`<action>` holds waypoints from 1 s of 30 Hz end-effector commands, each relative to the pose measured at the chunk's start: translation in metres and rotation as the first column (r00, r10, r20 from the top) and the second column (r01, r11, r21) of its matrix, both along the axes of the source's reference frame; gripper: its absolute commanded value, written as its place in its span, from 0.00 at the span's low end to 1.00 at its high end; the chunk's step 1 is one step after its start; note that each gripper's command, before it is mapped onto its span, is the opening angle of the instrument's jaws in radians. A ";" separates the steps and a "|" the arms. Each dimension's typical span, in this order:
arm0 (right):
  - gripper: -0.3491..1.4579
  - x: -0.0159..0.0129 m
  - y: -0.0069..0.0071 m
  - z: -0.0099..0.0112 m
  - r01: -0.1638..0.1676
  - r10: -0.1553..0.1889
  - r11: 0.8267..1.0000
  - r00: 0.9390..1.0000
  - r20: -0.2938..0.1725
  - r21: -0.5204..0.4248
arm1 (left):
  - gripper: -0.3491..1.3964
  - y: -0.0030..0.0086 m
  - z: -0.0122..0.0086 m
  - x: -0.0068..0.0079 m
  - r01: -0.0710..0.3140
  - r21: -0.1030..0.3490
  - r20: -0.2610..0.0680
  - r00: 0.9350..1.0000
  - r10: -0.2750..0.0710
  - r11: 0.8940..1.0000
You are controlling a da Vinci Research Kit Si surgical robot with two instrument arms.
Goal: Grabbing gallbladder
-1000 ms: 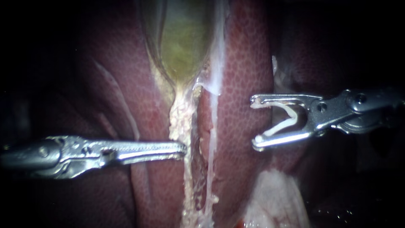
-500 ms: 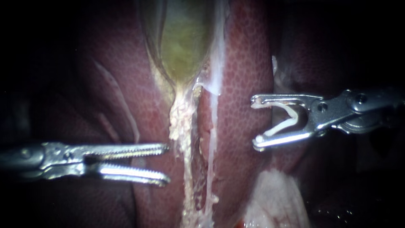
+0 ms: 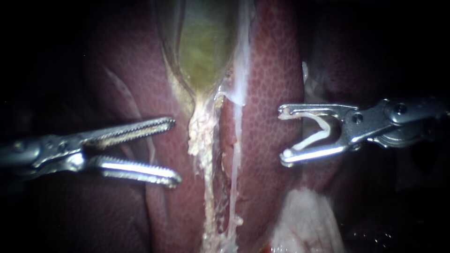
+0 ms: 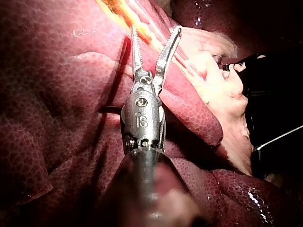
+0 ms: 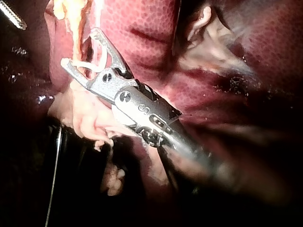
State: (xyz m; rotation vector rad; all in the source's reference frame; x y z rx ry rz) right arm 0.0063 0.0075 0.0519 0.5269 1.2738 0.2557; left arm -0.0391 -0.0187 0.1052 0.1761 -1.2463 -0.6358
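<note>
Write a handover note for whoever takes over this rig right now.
The left instrument: jaws open, empty, over the liver, beside the pale strand below the gallbladder.
The right instrument: jaws open, holding an open white clip, apart from the strand, on its other side.
Done: nothing grabbed yet.
To do: close the left jaws on the gallbladder.

left instrument (image 3: 176, 150): bright metal, toothed jaws | right instrument (image 3: 282, 136): polished metal | clip (image 3: 311, 139): matt white plastic | liver (image 3: 272, 70): wet, glossy, pebbled | gallbladder (image 3: 204, 51): smooth
</note>
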 end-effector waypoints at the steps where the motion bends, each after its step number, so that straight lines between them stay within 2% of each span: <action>1: 0.50 0.0000 0.0000 0.0000 0.000 0.000 1.000 1.000 0.000 0.000 | 0.53 0.0002 0.0004 -0.0002 0.003 0.011 0.002 1.000 -0.003 1.000; 10: 0.50 0.0001 0.0000 0.0000 0.000 0.000 1.000 1.000 0.000 0.000 | 0.51 0.0011 0.0016 -0.0020 0.020 0.032 0.002 1.000 -0.020 0.999; 21: 0.50 0.0001 0.0000 0.0000 0.000 0.000 1.000 1.000 0.001 0.000 | 0.40 0.0009 0.0032 -0.0038 0.042 0.063 0.004 0.999 -0.042 0.997; 23: 0.50 0.0001 0.0000 0.0000 0.000 0.000 1.000 1.000 0.000 0.000 | 0.34 0.0008 0.0036 -0.0040 0.046 0.065 0.006 0.999 -0.046 0.997; 26: 0.50 0.0002 0.0000 0.0000 0.000 0.000 1.000 1.000 0.000 0.000 | 0.12 0.0008 0.0041 -0.0039 0.042 0.074 -0.009 0.999 -0.042 0.996; 27: 0.50 0.0002 0.0000 0.0000 0.000 0.000 1.000 1.000 0.000 0.000 | 0.00 0.0009 0.0043 -0.0038 0.046 0.081 -0.022 0.999 -0.044 0.996; 29: 0.50 0.0002 0.0000 -0.0001 0.000 0.000 1.000 1.000 0.000 0.000 | 0.00 0.0009 0.0046 -0.0034 0.040 0.094 -0.045 0.998 -0.036 0.995; 30: 0.50 0.0002 0.0000 -0.0001 0.000 0.000 1.000 1.000 0.000 0.000 | 0.00 0.0010 0.0047 -0.0031 0.038 0.116 -0.058 0.998 -0.031 0.992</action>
